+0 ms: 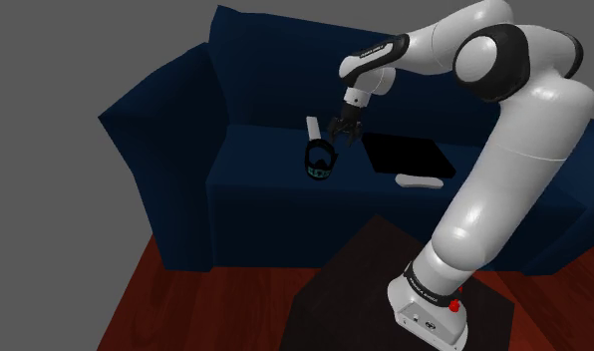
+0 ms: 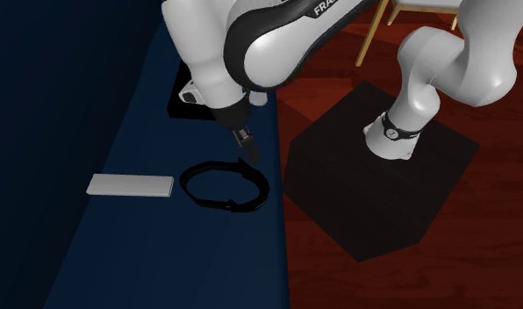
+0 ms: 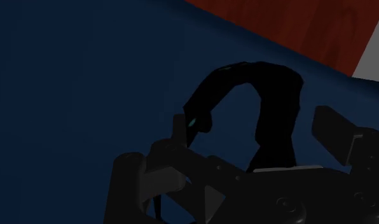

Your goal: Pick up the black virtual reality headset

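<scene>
white glossy arm (image 1: 514, 150), dark grey joints; black bands with white lettering at forearm and base collar; black fingers (image 3: 334, 130); small red knob (image 1: 455, 302).

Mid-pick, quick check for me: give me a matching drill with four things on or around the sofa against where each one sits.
Things:
1 headset
2 white bar
3 black flat panel
4 stand

Places:
A on the red-brown floor
B next to a small white object
C closest to the open gripper
D between headset and backrest

Pairs: 1-C, 2-D, 3-B, 4-A.
</scene>
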`<action>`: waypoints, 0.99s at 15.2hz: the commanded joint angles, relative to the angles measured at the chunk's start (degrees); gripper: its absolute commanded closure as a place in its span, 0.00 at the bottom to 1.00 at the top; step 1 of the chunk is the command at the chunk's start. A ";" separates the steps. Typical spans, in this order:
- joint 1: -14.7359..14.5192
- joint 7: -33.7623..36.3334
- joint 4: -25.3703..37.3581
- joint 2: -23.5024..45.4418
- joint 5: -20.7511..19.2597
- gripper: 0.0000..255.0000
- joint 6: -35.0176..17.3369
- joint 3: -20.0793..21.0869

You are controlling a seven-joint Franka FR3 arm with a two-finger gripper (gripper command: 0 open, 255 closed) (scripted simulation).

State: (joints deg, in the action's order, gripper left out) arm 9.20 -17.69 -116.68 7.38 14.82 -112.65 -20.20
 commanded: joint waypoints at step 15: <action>1.71 -4.09 1.56 8.64 4.28 1.00 -5.02 0.19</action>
State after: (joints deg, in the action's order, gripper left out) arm 10.91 -21.77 -115.10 15.98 19.11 -117.65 -20.02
